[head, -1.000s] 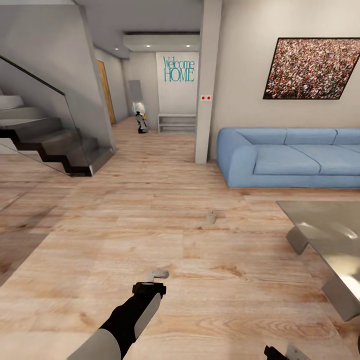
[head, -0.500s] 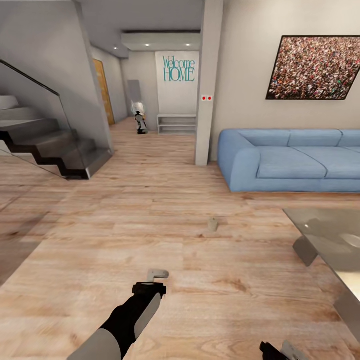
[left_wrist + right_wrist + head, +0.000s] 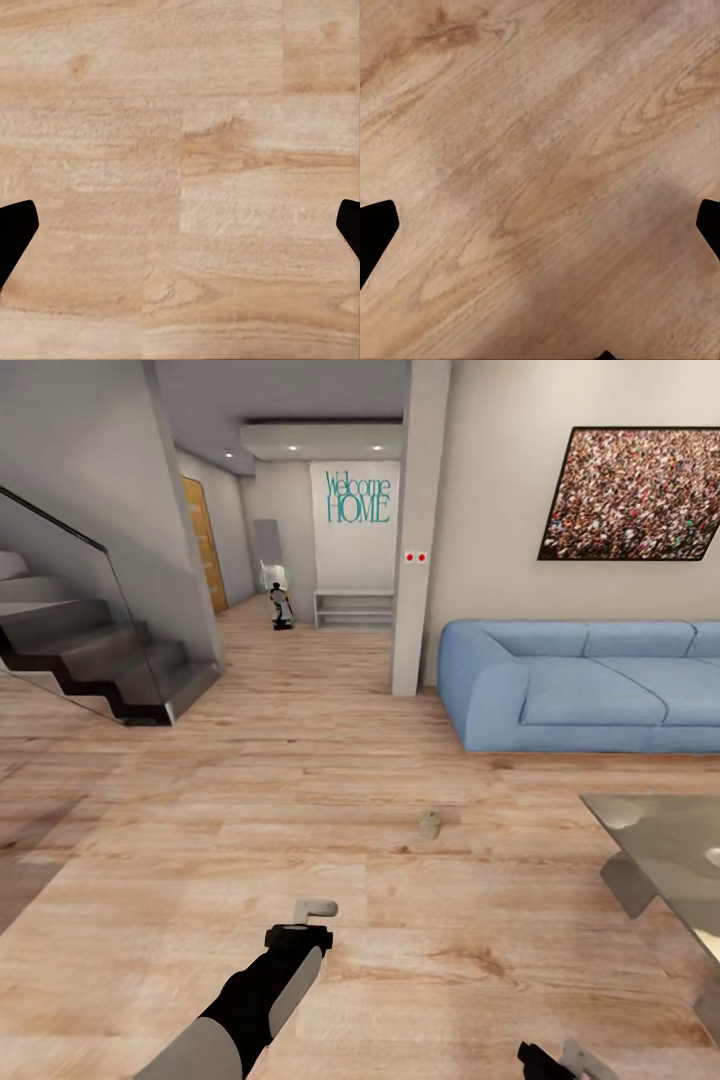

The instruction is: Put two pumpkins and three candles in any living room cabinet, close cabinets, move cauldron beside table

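Observation:
A small squat greyish candle [image 3: 429, 823] stands alone on the wooden floor, ahead of me and a little to the right. My left gripper [image 3: 316, 908] hangs over bare floor well short of it. In the left wrist view its fingertips [image 3: 15, 234] sit wide apart, so the left gripper [image 3: 180, 229] is open with only planks between them. My right gripper [image 3: 572, 1056] shows at the bottom edge of the head view. It [image 3: 540, 229] is also open over bare floor. The pumpkins, cabinet and cauldron are out of view.
A low glass-topped table [image 3: 668, 846] with metal legs stands at the right. A blue sofa [image 3: 590, 695] lines the far wall behind it. A pillar [image 3: 418, 540] stands ahead, with a staircase [image 3: 95, 660] to the left and a hallway between them.
The whole view has shifted as the camera moved. The candle now sits lower in the picture and the table further right. Both arms keep the same pose.

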You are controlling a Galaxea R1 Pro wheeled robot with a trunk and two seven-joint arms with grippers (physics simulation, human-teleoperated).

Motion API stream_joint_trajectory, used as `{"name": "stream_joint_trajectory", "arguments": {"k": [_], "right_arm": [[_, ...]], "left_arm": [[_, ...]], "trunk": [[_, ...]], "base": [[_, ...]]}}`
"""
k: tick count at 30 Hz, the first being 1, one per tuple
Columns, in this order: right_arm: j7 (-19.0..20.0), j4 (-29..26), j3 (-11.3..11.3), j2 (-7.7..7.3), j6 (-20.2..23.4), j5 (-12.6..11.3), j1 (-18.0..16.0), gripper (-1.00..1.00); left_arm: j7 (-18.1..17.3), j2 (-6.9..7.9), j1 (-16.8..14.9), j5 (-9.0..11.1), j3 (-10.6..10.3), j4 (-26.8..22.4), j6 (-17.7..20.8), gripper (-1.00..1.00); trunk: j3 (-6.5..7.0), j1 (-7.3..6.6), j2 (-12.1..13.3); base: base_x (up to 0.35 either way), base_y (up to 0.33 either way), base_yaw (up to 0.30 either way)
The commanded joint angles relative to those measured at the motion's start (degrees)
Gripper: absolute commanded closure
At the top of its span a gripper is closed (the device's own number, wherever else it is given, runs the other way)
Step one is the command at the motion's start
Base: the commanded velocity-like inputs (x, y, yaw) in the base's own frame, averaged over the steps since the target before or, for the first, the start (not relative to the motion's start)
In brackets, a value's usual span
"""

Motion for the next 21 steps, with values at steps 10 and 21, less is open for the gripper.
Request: {"name": "stream_joint_trajectory", "arguments": {"k": [10, 21], "right_arm": [[8.01, -5.21, 0.12, -0.03, 12.50, -0.59, -0.49, -1.00], [3.13, -21.79, -0.44, 0.03, 34.26, -0.75, -6.51, -1.00]], "left_arm": [[0.54, 0.08, -0.08, 0.69, -0.14, -0.07, 0.11, -1.00], [0.63, 0.19, -0.09, 1.01, 0.56, -0.39, -0.73, -1.00]], "trunk": [[-0.05, 0.02, -0.02], [-0.05, 0.02, -0.02]], "base": [[0.261, 0.000, 0.000], [0.228, 0.000, 0.000]]}}
